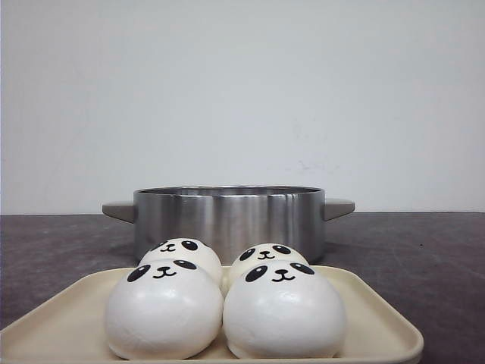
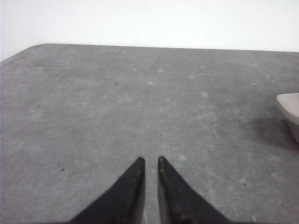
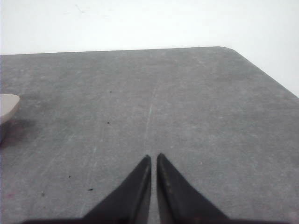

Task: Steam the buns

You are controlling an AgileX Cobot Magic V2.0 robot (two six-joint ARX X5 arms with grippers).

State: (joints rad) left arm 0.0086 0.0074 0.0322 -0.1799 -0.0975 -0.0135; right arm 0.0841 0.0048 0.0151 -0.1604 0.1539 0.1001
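Four white panda-faced buns sit together on a cream tray (image 1: 379,318) at the front of the table: front left bun (image 1: 163,309), front right bun (image 1: 284,311), back left bun (image 1: 182,254), back right bun (image 1: 265,256). A steel pot (image 1: 229,216) with grey handles stands just behind the tray. Neither gripper shows in the front view. My left gripper (image 2: 150,161) is shut and empty over bare table. My right gripper (image 3: 153,157) is shut and empty over bare table.
The table is dark grey with a white wall behind. A grey pot handle (image 2: 290,108) shows at the edge of the left wrist view, and the other handle (image 3: 7,106) at the edge of the right wrist view. The table's rounded corners show in both wrist views.
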